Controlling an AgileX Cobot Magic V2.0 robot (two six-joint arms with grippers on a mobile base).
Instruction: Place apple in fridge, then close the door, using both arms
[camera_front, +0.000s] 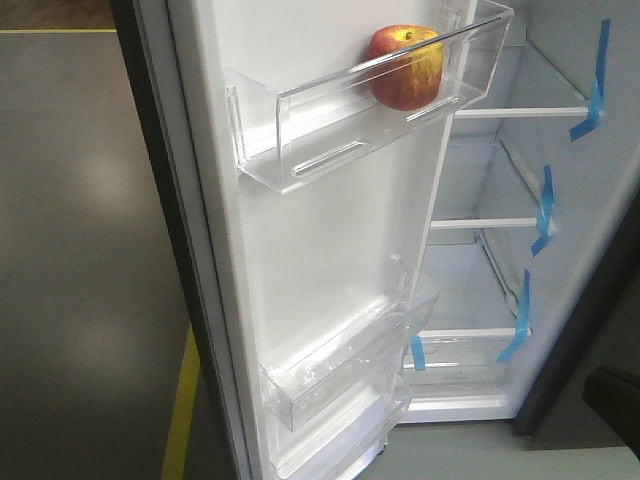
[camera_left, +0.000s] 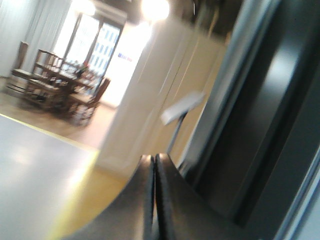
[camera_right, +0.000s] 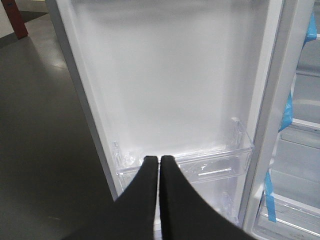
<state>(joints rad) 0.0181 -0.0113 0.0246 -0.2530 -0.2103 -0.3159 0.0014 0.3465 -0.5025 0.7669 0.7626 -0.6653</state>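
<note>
The red and yellow apple rests in the upper clear bin of the open fridge door. Behind the door, the fridge shows white walls, glass shelves and blue tape strips. My right gripper is shut with nothing in it, facing the door's white lining and a lower clear bin. My left gripper is shut and empty, beside the door's dark grey outer side. Only my right gripper shows in the front view.
A grey floor with a yellow line lies left of the door. The left wrist view shows a wall corner and a dining table with chairs far off. Lower door bins sit below.
</note>
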